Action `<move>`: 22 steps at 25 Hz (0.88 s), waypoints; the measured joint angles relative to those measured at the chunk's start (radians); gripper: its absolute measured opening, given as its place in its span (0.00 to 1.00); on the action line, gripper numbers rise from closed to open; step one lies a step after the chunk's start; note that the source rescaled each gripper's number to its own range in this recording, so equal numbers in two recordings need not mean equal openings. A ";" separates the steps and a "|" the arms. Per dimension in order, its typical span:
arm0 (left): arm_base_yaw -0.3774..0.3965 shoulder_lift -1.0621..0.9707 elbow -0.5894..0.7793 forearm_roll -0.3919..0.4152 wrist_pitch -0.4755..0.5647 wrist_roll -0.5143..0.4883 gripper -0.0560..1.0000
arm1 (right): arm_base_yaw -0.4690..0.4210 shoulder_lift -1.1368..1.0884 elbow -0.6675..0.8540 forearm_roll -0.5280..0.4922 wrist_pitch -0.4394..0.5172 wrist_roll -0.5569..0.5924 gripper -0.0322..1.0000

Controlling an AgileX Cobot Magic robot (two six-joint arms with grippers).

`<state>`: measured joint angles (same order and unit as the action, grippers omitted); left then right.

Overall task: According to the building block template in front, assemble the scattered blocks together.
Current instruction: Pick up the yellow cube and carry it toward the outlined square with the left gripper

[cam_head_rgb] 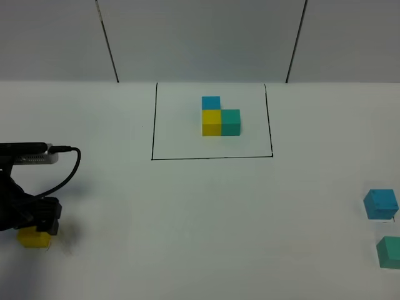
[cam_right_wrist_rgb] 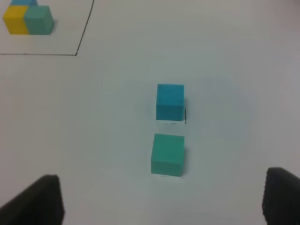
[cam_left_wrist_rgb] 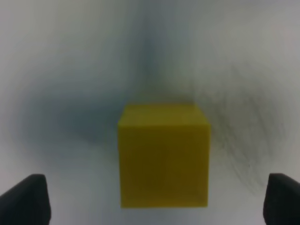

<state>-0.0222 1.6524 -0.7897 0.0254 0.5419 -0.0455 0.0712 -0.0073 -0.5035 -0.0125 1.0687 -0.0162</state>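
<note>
Yellow cube [cam_head_rgb: 32, 239] sits on the bench [cam_head_rgb: 187, 219] at 8 o'clock in my high view. It is between the wide-spread fingers of my left claw [cam_left_wrist_rgb: 153, 201], with a gap on either side. The sky-blue cube [cam_right_wrist_rgb: 170, 101] and teal-green cube [cam_right_wrist_rgb: 168, 154] lie near each other at 4 o'clock. My right claw [cam_right_wrist_rgb: 164, 201] is open and empty. The black-framed template [cam_head_rgb: 220, 119] stands at 12 o'clock.
</note>
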 joint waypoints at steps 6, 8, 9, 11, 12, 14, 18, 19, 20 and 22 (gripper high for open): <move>0.000 0.056 0.000 -0.006 -0.053 0.000 0.94 | 0.000 0.000 0.000 0.000 0.000 0.000 0.74; 0.000 0.070 0.000 -0.008 -0.062 0.000 0.93 | 0.000 0.000 0.000 0.000 0.000 0.000 0.74; 0.000 0.078 0.000 -0.009 -0.065 0.000 0.93 | 0.000 0.000 0.000 0.000 0.000 0.000 0.74; 0.000 0.086 0.000 -0.009 -0.068 0.000 0.92 | 0.000 0.000 0.000 0.000 0.000 0.000 0.74; 0.000 0.089 0.000 -0.009 -0.070 0.000 0.91 | 0.000 0.000 0.000 0.000 0.000 0.000 0.74; 0.000 0.091 0.000 -0.009 -0.077 0.000 0.90 | 0.000 0.000 0.000 0.000 0.000 0.000 0.74; 0.000 0.091 -0.001 -0.009 -0.084 0.000 0.85 | 0.000 0.000 0.000 0.000 0.000 0.000 0.74; 0.000 0.091 -0.001 -0.009 -0.084 0.000 0.82 | 0.000 0.000 0.000 0.000 0.000 0.000 0.74; 0.000 0.091 -0.001 -0.009 -0.084 0.000 0.77 | 0.000 0.000 0.000 0.000 0.000 0.000 0.74; 0.000 0.091 -0.001 -0.009 -0.082 0.000 0.65 | 0.000 0.000 0.000 0.000 0.000 0.000 0.74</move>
<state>-0.0222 1.7436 -0.7904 0.0159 0.4596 -0.0455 0.0712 -0.0073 -0.5035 -0.0125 1.0687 -0.0162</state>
